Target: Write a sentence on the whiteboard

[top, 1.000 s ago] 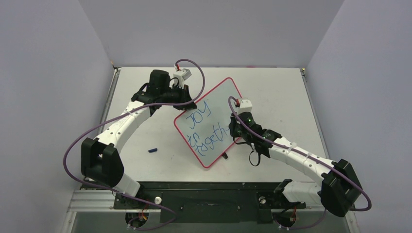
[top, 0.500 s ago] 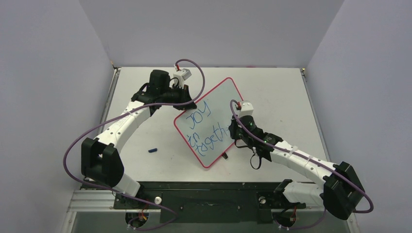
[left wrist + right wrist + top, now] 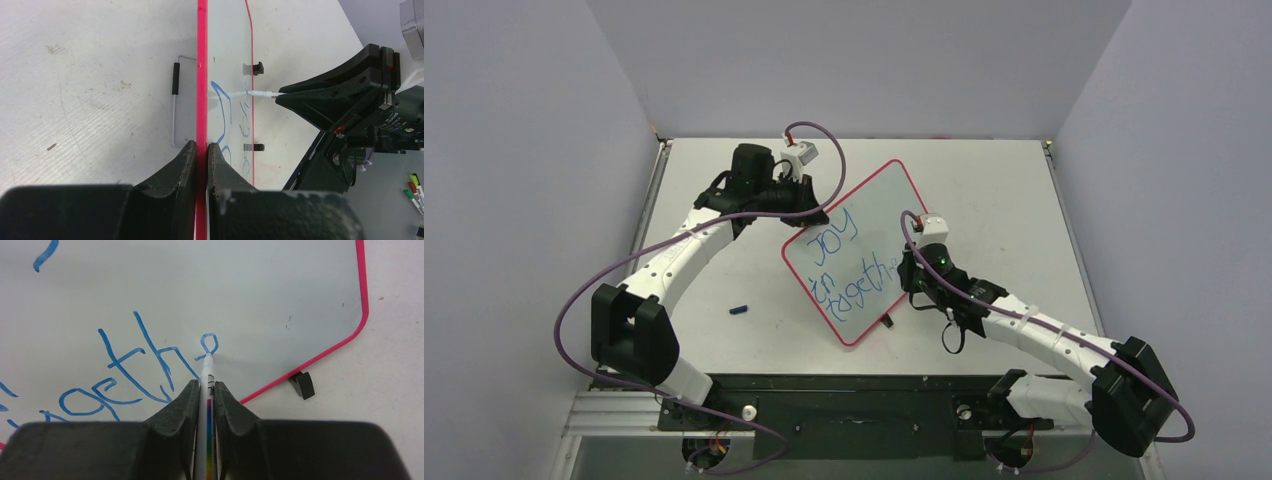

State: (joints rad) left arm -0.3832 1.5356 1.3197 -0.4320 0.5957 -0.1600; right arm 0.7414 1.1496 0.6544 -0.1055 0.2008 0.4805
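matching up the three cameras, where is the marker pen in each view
Top external: not made out, hidden under the right wrist at the whiteboard's right edge.
Left wrist: thin white marker right of centre, running from the right fingers to the board.
Right wrist: bottom centre, between the fingers, tip at the blue "o".
Shared landmark: the red-pink frame.

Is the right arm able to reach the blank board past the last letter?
Probably yes: the pen in the right hand touches the whiteboard there, and bare surface runs on to its edge, with nothing lying on it.
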